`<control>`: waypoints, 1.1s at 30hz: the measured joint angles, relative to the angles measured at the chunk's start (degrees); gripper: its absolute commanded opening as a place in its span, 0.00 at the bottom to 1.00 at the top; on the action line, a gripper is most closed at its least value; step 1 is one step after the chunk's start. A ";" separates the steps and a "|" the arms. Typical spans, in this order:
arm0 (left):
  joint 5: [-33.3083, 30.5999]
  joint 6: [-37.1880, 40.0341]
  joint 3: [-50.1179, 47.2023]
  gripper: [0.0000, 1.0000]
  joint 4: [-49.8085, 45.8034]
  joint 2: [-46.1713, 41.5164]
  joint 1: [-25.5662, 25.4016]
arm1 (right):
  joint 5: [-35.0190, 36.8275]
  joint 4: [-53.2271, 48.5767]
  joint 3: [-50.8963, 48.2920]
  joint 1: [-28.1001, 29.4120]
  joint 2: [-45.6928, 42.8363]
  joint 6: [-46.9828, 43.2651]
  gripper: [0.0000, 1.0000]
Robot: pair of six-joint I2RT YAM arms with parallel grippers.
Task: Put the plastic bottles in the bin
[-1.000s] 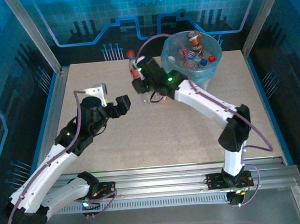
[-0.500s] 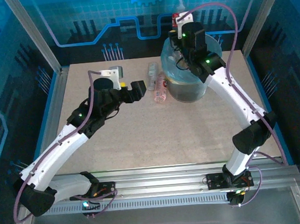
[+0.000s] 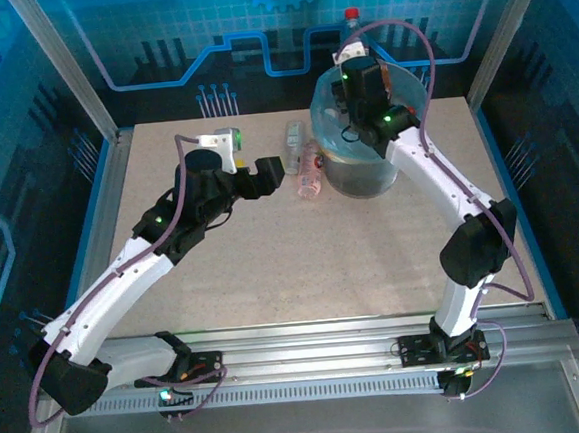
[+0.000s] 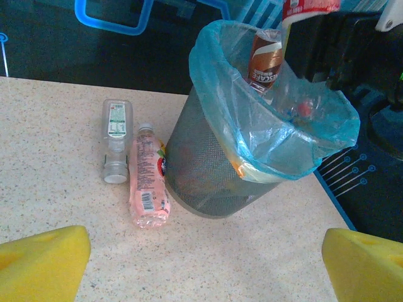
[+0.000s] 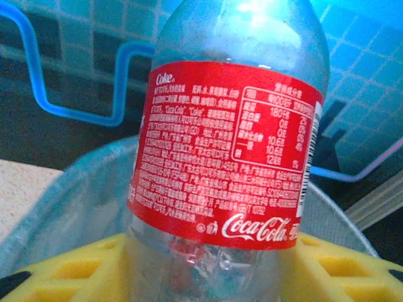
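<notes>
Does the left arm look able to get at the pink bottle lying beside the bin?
Probably yes: the open left pincer faces the pink bottle with nothing between; the bin crowds one side.

White "Coke" and "Coca-Cola" on the red label (image 5: 227,151) of the bottle (image 5: 239,44)

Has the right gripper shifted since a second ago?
Yes. The right gripper, shut on the Coke bottle, went from left of the bin to above it.

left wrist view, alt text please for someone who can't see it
A grey mesh bin lined with a blue bag holds a brown-label bottle. Beside it, a pink bottle and a clear bottle lie on the table.
</notes>
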 measured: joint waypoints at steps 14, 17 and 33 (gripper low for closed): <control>0.00 -0.02 0.00 0.96 0.02 0.02 0.00 | -2.64 -7.78 0.74 -2.89 0.00 3.41 0.79; 0.00 -0.04 -0.02 0.96 0.07 0.02 0.00 | -3.56 -8.44 0.94 -2.93 0.00 3.82 0.77; -0.02 -0.22 -1.84 0.96 1.29 -0.26 -0.11 | -12.39 -17.49 9.92 -5.49 7.67 10.73 0.60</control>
